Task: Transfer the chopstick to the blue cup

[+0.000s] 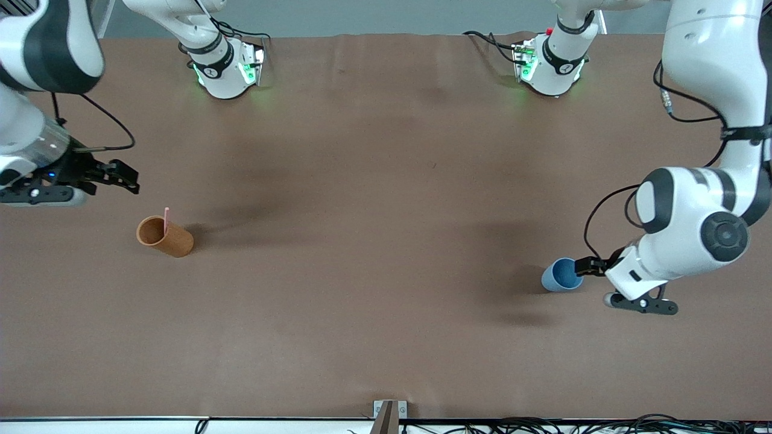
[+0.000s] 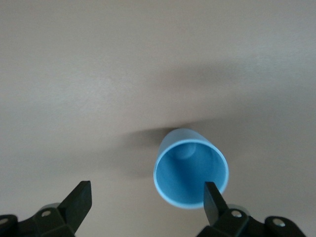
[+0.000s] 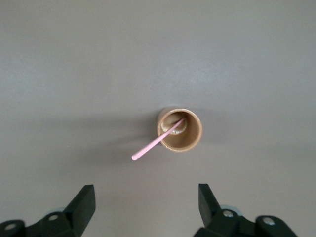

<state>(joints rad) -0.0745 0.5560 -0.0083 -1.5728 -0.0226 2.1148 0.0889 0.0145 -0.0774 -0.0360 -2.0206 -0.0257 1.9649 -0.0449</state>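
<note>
Currently the chopstick (image 1: 166, 218) stands leaning in the orange-brown cup (image 1: 164, 237) toward the right arm's end of the table (image 1: 374, 241), its tip sticking out past the rim. Above it hangs the right gripper (image 3: 145, 207), fingers spread apart, holding nothing. Over the blue cup (image 1: 561, 275) at the left arm's end, perhaps just off its rim, hangs the left gripper (image 2: 148, 202), also wide apart.

The table (image 1: 386, 181) is covered by a matt brown sheet that looks like cloth or paper, faintly creased. The blue cup (image 2: 191, 168) and the orange-brown cup (image 3: 179, 130) look like smooth plastic with a dull sheen. The chopstick (image 3: 155, 141) is smooth, matt pink.
</note>
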